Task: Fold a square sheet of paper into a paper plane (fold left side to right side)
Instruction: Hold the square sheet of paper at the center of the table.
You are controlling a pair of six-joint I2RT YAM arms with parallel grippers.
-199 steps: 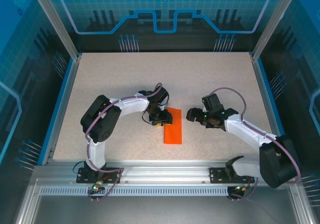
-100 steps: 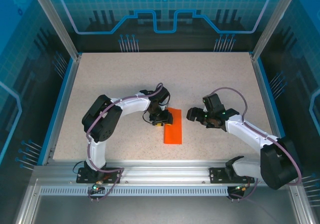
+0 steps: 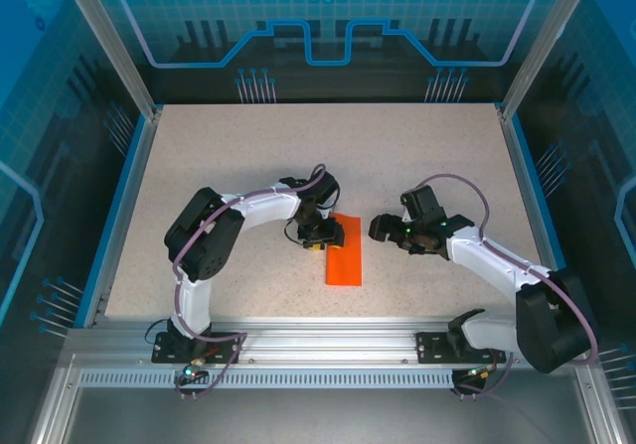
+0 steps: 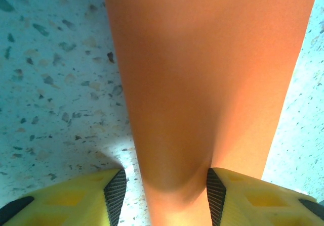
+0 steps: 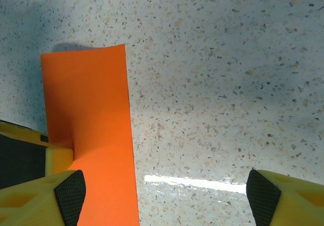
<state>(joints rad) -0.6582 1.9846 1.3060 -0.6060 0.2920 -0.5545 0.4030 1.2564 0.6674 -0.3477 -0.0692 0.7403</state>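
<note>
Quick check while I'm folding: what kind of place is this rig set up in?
Most likely a lab or demo robot cell, not a home: a speckled tabletop walled in by blue printed panels, with an aluminium rail along its near edge.

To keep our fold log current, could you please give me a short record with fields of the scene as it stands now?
Surface: speckled beige tabletop
Paper: bright orange paper sheet, folded into a narrow rectangle, lying on the tabletop
Left gripper: at the paper's left edge, jaws apart with the paper between them; whether they pinch it is unclear
Right gripper: right of the paper, jaws wide open, holding nothing
Plane: no pointed shape formed yet
</note>
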